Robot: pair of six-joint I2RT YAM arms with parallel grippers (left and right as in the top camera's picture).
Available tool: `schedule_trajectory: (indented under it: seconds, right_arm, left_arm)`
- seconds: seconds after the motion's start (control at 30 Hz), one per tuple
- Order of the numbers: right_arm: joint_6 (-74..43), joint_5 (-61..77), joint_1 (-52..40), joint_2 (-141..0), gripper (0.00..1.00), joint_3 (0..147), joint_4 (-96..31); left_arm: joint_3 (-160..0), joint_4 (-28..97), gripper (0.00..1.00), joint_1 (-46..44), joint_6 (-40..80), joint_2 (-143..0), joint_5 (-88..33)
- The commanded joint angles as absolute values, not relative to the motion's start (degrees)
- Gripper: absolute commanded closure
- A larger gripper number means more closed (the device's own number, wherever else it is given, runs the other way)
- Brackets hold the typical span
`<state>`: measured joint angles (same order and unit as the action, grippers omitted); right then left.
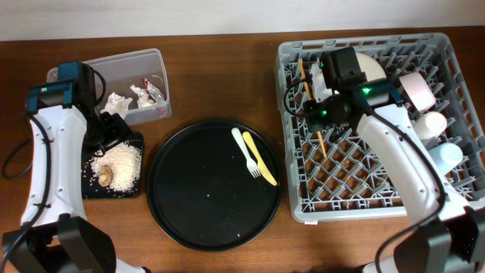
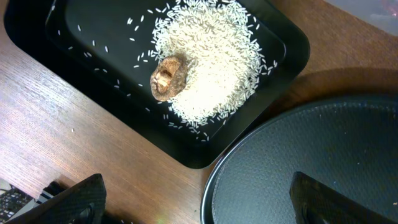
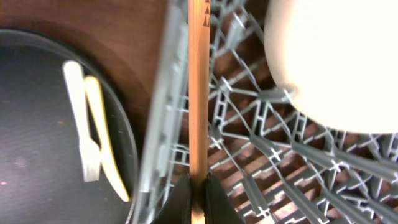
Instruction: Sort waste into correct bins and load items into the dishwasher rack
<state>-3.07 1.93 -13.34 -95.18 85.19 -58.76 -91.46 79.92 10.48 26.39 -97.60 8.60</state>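
Loading the dishwasher rack [image 1: 286, 152] right now with my right jaws clamped on a wooden chopstick [image 3: 198, 93] just inside its left wall, left jaws gaping wide over the rice [image 2: 211, 62] in the flat black tray [image 2: 81, 37], so next I reckon it's lower it in and let go.

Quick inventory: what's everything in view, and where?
clear tub: one, back left.
tissue pieces: few, white, in tub.
wrapper: one, red-and-silver, in tub.
flat tray: one, black, beside tub.
rice: pile, white, in flat tray.
lump: one, brown, at rice's edge.
round tray: one, black, centre.
yellow utensil, pale utensil: one each, on round tray.
rack: one, grey, right.
bowl: one, cream, in rack.
pink cup, white cup, light-blue cup: one each, rack's right edge.
chopstick: one, wooden, rack's left side.
left gripper: open, over flat tray.
right gripper: shut on chopstick.
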Motion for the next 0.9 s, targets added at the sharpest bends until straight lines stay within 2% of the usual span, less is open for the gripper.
schedule_trajectory:
  seconds: [0.0, 0.13, 0.17, 0.2, 0.23, 0.27, 0.3, 0.37, 0.43, 0.53, 0.7, 0.87]
  right_arm:
    - [-4.9, 3.8, -12.8, -99.2, 0.96, 80.2, -58.1]
    - [-6.5, 5.5, -12.8, -101.1, 0.96, 79.7, -57.7]
    - [-6.6, 6.2, -12.8, -101.1, 0.87, 79.7, -57.7]
    - [-6.5, 7.6, -12.8, -101.1, 0.75, 79.7, -57.7]
    - [-6.5, 8.5, -12.8, -101.1, 0.56, 79.7, -57.7]
    - [-6.5, 8.7, -12.8, -101.1, 0.52, 79.7, -57.7]
    - [-6.5, 8.8, -12.8, -100.9, 0.55, 80.0, -57.7]
    - [-6.3, 8.8, -13.0, -99.6, 0.55, 84.4, -59.2]
    - [-4.7, 8.6, -16.8, -98.7, 0.54, 89.8, -59.6]
    - [-4.5, 8.4, -25.2, -100.7, 0.53, 89.4, -57.0]
    - [-5.0, 8.4, -35.3, -116.6, 0.57, 88.7, -53.1]
    - [-5.0, 8.4, -35.6, -124.8, 0.57, 88.7, -51.2]
  left_arm:
    - [-91.9, 80.0, 0.06, 10.5, 25.8, -96.6, 8.8]
    - [-91.9, 80.0, 0.06, 10.5, 25.8, -96.6, 8.8]
    - [-91.9, 80.0, 0.06, 10.5, 25.8, -96.6, 8.8]
    - [-91.9, 80.0, 0.06, 10.5, 25.8, -96.6, 8.8]
    - [-91.9, 80.0, 0.06, 10.5, 25.8, -96.6, 8.9]
    - [-91.9, 80.0, 0.06, 10.5, 25.8, -96.6, 8.8]
    - [-91.9, 80.0, 0.06, 10.5, 25.8, -96.6, 8.8]
    - [-91.9, 79.9, 0.06, 10.5, 25.8, -96.6, 8.8]
    - [-91.9, 80.0, 0.06, 10.5, 25.8, -96.6, 8.8]
    - [-91.9, 79.7, 0.06, 10.5, 25.8, -96.6, 8.8]
    - [-91.9, 79.6, 0.06, 10.5, 25.8, -96.6, 8.8]
    - [-91.9, 79.5, 0.06, 10.5, 25.8, -96.6, 8.8]
